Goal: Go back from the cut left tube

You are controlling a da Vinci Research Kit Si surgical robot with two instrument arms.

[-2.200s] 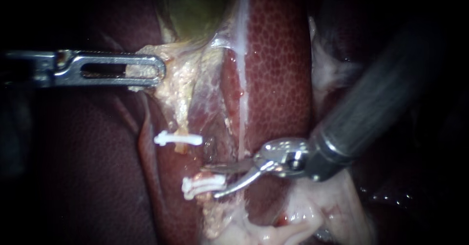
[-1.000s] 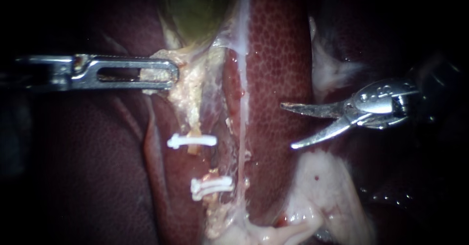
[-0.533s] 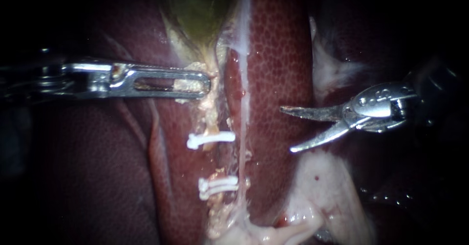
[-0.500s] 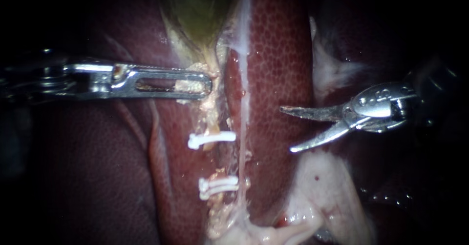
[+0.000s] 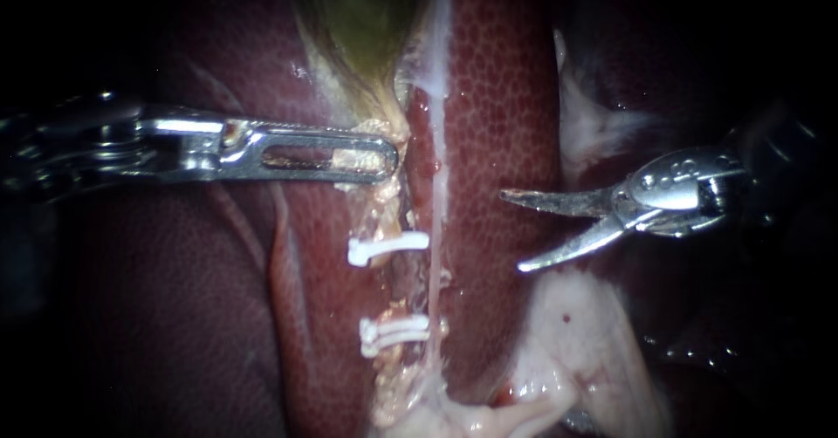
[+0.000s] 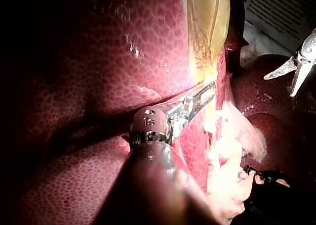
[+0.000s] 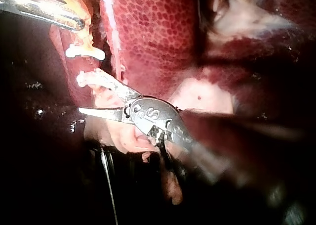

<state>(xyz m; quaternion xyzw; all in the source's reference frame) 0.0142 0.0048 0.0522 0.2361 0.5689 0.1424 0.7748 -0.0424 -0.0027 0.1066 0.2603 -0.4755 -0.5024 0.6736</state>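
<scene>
Two instruments in view. Against 2.2 s ago, the right instrument (image 5: 513,231) had come off the cut left tube (image 5: 385,218) and hung over the liver (image 5: 497,98), well apart from the tube on its right side; since 0.5 s ago it had barely shifted. Its blades stood wide open with nothing between them, also seen in the right wrist view (image 7: 91,92). The left instrument (image 5: 384,154) had moved rightward over the same span, jaws clamped on the pale tissue (image 5: 336,155) just under the gallbladder (image 5: 358,10), and the tube with its clips had shifted right with it. The tube ran top to bottom in the endoscope view, long axis near vertical, an upper clip (image 5: 388,248) and lower clips (image 5: 394,333) crossing it, a gap between them. Left wrist view showed the same grip (image 6: 205,94).
</scene>
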